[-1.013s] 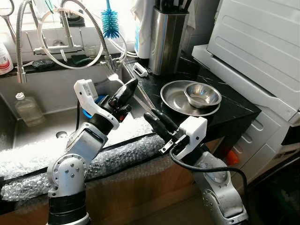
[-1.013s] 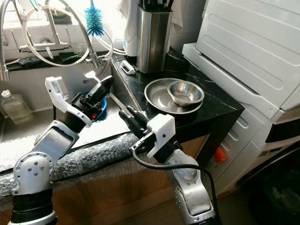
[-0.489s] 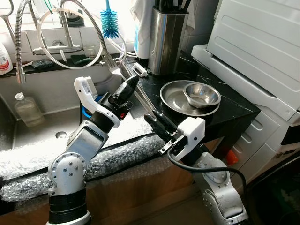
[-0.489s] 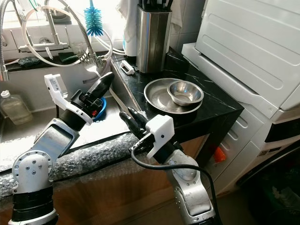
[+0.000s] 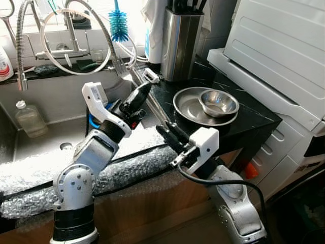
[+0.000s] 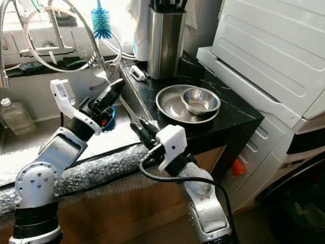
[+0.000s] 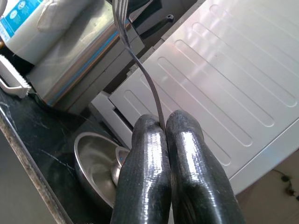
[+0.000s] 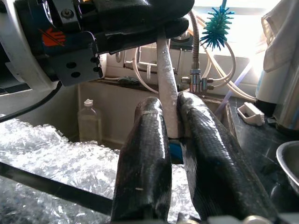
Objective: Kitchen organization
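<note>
White ribbed appliance panel [image 5: 284, 51] fills the far side, cut off by the frame edge. Steel sink basin [image 5: 45, 137] is part hidden behind the left arm; a blue item behind that arm's wrist can't be identified. Black marble-look countertop [image 5: 249, 119] carries a wide shallow steel dish [image 5: 188, 109] w/ a small steel bowl [image 5: 219, 102] inside, and a tall steel knife block [image 5: 179, 43] whose top is cropped. Bubble wrap strip [image 5: 30, 198] lies along the sink's front edge.

Left gripper [image 5: 138, 96]: arm bent up over the sink, fingers pointing toward the countertop edge, jaws pressed together on a thin steel fork [image 7: 135, 56], handle pinched at the tips. In the left wrist view the fork's tines run out of frame beyond the jaws, w/ dish and bowl farther past them.

Right gripper [image 5: 166, 133]: forearm raised from below, fingers angled up toward the left gripper, just beneath it. Jaws a little apart, and in the right wrist view a pale bar-like thing [image 8: 167, 88] stands between them; contact is hard to make out.
</note>
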Robot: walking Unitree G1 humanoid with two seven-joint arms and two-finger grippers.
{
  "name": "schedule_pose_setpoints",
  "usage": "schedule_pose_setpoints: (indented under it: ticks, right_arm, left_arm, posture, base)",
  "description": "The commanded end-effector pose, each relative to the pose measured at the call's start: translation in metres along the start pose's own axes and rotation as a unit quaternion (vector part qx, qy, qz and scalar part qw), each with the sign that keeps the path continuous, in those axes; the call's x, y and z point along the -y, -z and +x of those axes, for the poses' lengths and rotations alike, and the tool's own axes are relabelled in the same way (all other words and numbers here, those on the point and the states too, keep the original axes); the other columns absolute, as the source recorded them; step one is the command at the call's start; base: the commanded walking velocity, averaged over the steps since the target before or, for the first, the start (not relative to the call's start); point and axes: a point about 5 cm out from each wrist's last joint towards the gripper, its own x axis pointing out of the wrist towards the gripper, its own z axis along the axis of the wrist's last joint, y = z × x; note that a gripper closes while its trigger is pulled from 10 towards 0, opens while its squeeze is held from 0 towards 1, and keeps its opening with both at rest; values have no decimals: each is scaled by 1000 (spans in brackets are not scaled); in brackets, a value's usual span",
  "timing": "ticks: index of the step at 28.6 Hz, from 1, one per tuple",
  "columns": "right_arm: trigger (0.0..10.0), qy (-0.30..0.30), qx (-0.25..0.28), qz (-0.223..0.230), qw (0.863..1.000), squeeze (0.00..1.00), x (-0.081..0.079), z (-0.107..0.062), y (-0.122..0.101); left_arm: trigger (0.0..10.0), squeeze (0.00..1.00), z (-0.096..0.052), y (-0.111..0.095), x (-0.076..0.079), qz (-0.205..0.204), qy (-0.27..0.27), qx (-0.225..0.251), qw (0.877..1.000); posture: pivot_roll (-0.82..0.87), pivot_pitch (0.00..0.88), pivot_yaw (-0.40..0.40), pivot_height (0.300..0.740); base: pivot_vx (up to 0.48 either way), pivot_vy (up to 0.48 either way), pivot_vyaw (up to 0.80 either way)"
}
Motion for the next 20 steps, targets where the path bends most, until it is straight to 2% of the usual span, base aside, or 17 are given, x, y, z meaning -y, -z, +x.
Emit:
schedule_pose_setpoints:
  ticks: [1, 2, 3, 4, 5, 6, 11, 12, 13, 14, 18, 20]
  right_arm:
    - [10000, 8, -6, -8, 1000, 0, 5, -5, 1]
    - [10000, 8, -7, 1, 1000, 0, 5, -5, 1]
    - [10000, 8, -7, 1, 1000, 0, 5, -5, 1]
    - [10000, 12, -9, 0, 1000, 439, 5, -5, 2]
    - [10000, 12, -9, 0, 1000, 439, 5, -5, 2]
    - [10000, 16, -6, 8, 1000, 1000, 6, -5, 2]
    - [10000, 21, -11, -3, 1000, 1000, 8, -5, 2]
    - [10000, 23, -13, -6, 1000, 384, 8, -5, 2]
    - [10000, 23, -13, -5, 1000, 384, 8, -5, 3]
    - [10000, 23, -14, -7, 1000, 0, 8, -5, 3]
    - [10000, 26, -18, -10, 999, 0, 9, -4, 4]
    - [10000, 30, -18, -10, 999, 0, 9, -5, 4]
  left_arm:
    - [0, 0, -4, -27, -16, 35, -72, 77, 994]
    - [0, 0, -4, -32, -17, 27, -79, 96, 992]
    - [0, 0, -4, -32, -17, 27, -79, 96, 992]
    - [471, 0, -4, -35, -18, 18, -84, 109, 990]
    - [471, 0, -4, -35, -18, 18, -84, 109, 990]
    - [9922, 0, -4, -37, -19, 6, -90, 120, 989]
    - [10000, 0, -5, -41, -21, -13, -99, 138, 985]
    - [10000, 0, -5, -42, -22, -15, -102, 140, 985]
    - [10000, 0, -5, -42, -22, -17, -104, 142, 984]
    - [10000, 0, -5, -42, -22, -21, -105, 145, 984]
    - [10000, 0, -6, -48, -26, -8, -131, 169, 977]
    - [10000, 0, -7, -52, -28, 29, -150, 176, 972]
  posture:
    - [-36, 0, -62, 740]
    - [-36, 0, -63, 740]
    - [-36, 0, -63, 740]
    - [-36, 0, -62, 740]
    - [-36, 0, -62, 740]
    - [-37, 0, -63, 740]
    - [-36, 0, -63, 740]
    - [-36, 0, -63, 740]
    - [-36, 0, -63, 740]
    - [-36, 0, -63, 740]
    - [-38, 0, -63, 740]
    - [-37, 0, -64, 740]
  base:
    - [0, 0, 0]
    - [0, 0, 0]
    - [0, 0, 0]
    - [0, 0, 0]
    - [0, 0, 0]
    - [0, 0, 0]
    - [0, 0, 0]
    - [0, 0, 0]
    - [0, 0, 0]
    - [0, 0, 0]
    - [0, 0, 0]
    - [0, 0, 0]
